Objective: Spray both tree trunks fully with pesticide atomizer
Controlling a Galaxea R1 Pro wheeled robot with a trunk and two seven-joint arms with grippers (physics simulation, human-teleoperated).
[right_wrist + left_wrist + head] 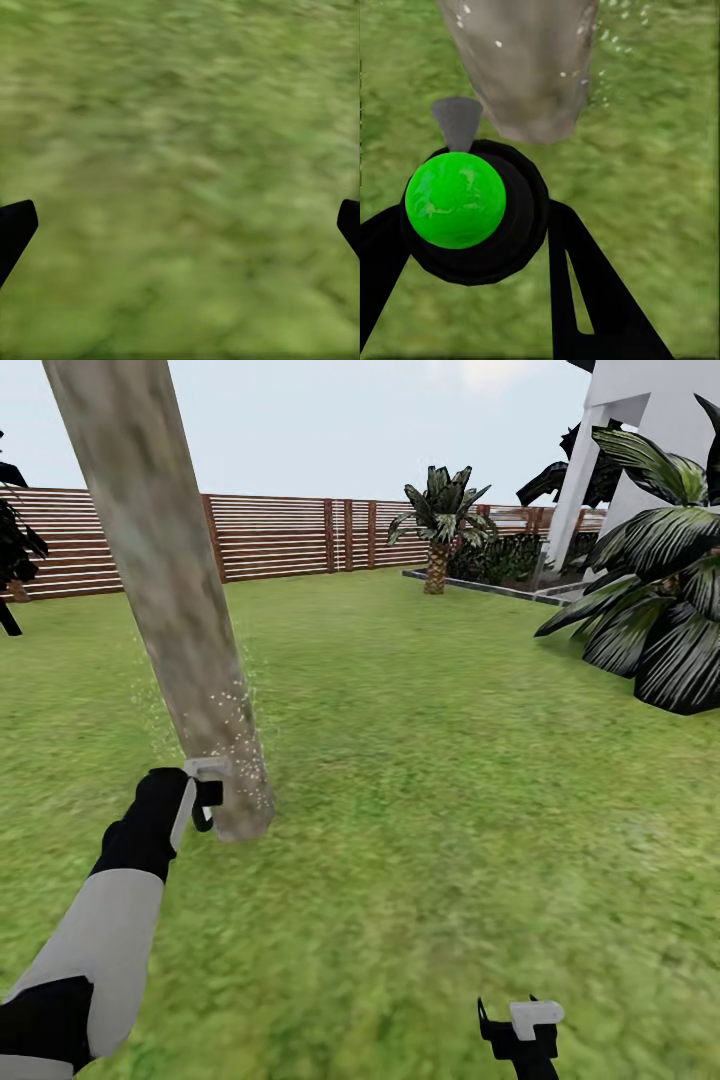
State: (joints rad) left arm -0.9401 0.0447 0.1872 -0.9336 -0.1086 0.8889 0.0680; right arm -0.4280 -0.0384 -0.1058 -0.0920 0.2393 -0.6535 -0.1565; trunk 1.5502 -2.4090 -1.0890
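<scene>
A thick grey-brown tree trunk (165, 570) leans up from the grass (420, 780) at the left. Whitish pesticide specks (235, 735) dot its lower part and hang in the air around it. My left gripper (203, 800) is low beside the trunk's base, shut on the pesticide atomizer (455, 199), a black body with a bright green ball top. Its grey nozzle (457, 120) points at the trunk (521, 67), a short gap away. The black fingers (585, 292) flank the atomizer. My right gripper (522, 1025) hangs open over bare grass (180, 150), fingertips far apart.
A brown slat fence (290, 535) closes the lawn at the back. A short palm (440, 520) stands far ahead and big dark palm fronds (655, 620) spread at the right below a white building (640, 420). Open grass stretches ahead and to the right.
</scene>
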